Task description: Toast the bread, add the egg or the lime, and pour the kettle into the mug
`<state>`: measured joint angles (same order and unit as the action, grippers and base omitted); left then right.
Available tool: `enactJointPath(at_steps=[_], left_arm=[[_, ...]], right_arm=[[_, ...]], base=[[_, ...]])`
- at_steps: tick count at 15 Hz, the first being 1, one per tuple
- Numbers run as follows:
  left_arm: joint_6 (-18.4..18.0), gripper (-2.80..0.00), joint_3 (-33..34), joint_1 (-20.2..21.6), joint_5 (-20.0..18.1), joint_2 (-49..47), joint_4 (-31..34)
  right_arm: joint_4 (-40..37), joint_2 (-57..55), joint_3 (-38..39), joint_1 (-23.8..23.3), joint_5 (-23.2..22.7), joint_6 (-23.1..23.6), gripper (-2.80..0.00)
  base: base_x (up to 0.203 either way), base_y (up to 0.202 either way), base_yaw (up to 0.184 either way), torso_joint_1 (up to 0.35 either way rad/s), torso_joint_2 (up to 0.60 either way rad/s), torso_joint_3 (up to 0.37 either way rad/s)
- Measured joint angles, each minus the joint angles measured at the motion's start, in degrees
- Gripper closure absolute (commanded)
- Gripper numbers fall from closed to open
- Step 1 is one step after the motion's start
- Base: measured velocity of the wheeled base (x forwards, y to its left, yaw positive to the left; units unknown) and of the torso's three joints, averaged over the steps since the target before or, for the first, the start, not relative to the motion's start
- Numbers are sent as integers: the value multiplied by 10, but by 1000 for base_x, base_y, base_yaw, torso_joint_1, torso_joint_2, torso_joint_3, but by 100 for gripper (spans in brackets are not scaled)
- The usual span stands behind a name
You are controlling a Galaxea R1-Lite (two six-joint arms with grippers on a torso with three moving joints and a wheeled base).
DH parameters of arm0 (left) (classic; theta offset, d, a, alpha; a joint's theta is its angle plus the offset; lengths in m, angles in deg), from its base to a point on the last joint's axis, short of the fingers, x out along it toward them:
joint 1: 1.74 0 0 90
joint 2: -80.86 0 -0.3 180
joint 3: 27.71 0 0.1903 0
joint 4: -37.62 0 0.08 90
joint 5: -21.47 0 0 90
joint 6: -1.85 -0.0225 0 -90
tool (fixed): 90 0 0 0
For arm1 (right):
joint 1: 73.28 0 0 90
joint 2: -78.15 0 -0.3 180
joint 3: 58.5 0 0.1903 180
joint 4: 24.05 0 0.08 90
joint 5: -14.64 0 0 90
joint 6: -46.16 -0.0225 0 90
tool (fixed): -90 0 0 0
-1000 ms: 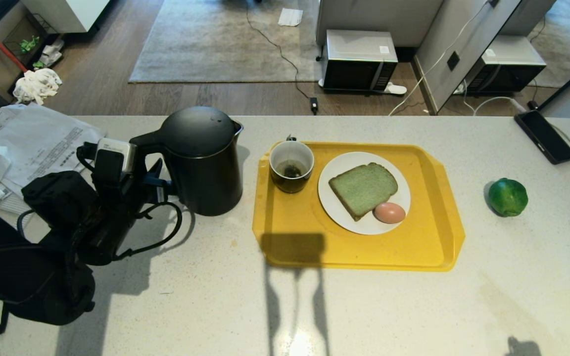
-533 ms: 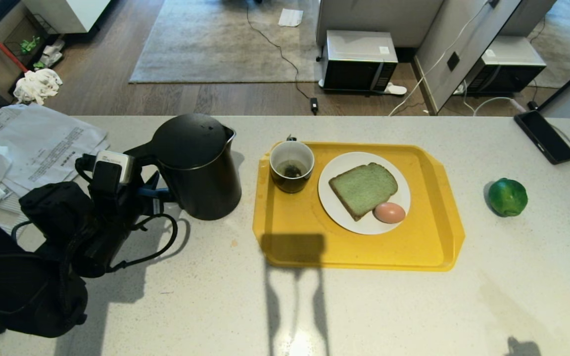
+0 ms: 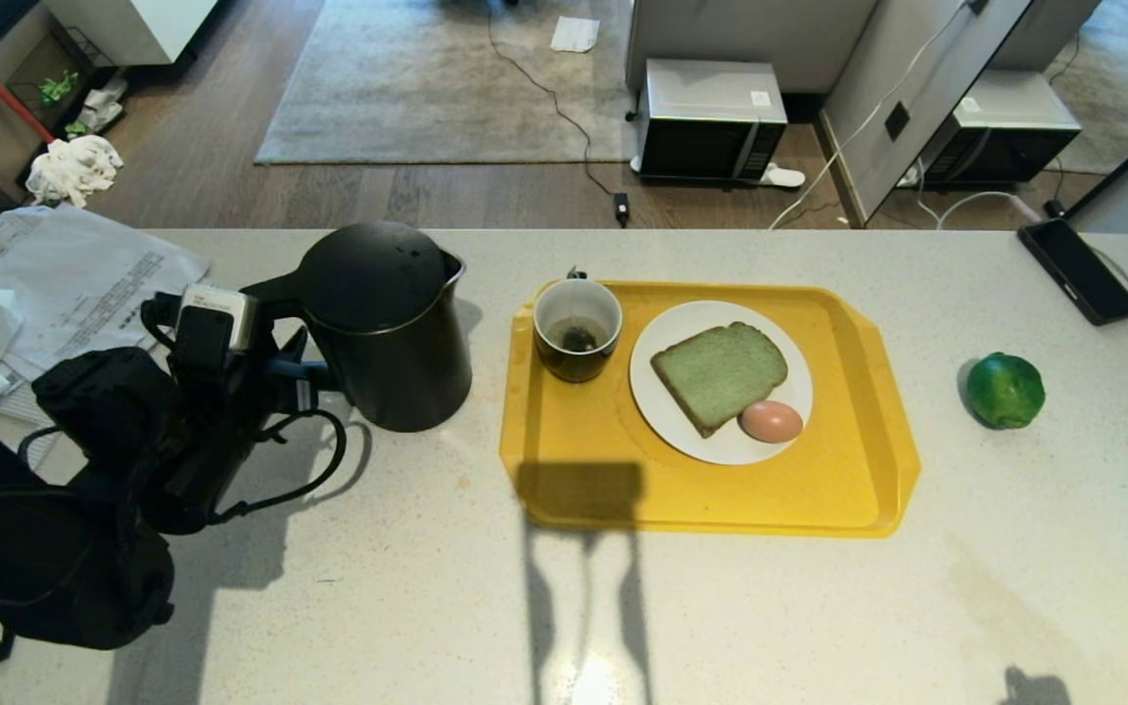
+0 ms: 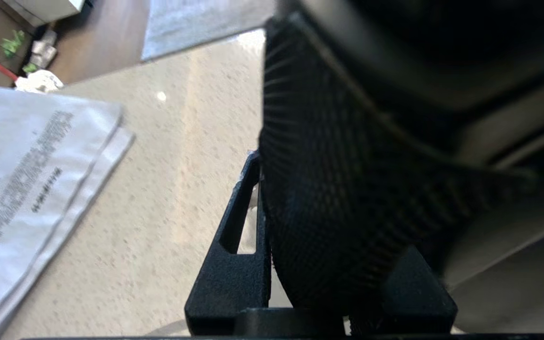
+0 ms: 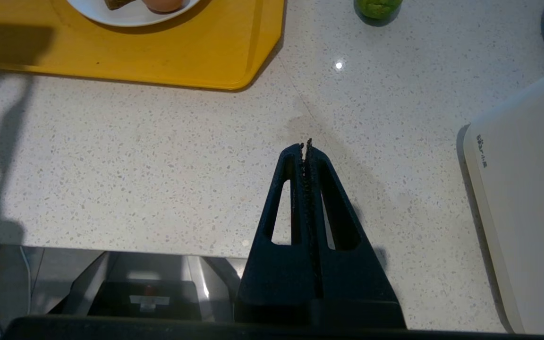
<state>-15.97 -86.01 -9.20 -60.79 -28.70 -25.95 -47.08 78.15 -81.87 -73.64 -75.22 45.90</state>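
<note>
The left gripper (image 3: pixel 305 377) fingers are clamped on the tall black kettle (image 3: pixel 383 323) handle, and a loose grip could spill it on the counter (image 3: pixel 427 587).

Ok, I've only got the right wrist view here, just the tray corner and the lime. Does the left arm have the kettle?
Observer: Yes. The left gripper is clamped on the handle of the kettle, on the counter to the left of the yellow tray.
Operator: Where's the mug from there?
Observer: The mug stands in the tray's far left corner, just beside the white plate, apart from the kettle.
Operator: Anything in it yet?
Observer: Something small and dark lies at the bottom, perhaps a teabag. I can't tell whether there is liquid.
</note>
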Motion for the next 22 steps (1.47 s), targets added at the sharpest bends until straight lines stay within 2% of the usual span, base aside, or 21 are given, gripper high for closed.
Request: enactJointPath(at_steps=[6,7,19,20,22], left_arm=[[-2,0,-24,10,2,0,-2],[-3,-280,-22,12,2,0,-2],[-1,-280,78,15,0,41,-3],[-2,0,84,13,0,52,-3],[-3,0,93,7,1,79,-2]], right_arm=[[0,0,0,0,0,0,0],[0,0,0,0,0,0,0],[0,0,0,0,-1,0,0],[0,0,0,0,0,0,0],[0,0,0,0,-1,0,0]], base=[[0,0,0,0,0,0],[0,0,0,0,0,0],[0,0,0,0,0,0],[0,0,0,0,0,0],[0,0,0,0,0,0]])
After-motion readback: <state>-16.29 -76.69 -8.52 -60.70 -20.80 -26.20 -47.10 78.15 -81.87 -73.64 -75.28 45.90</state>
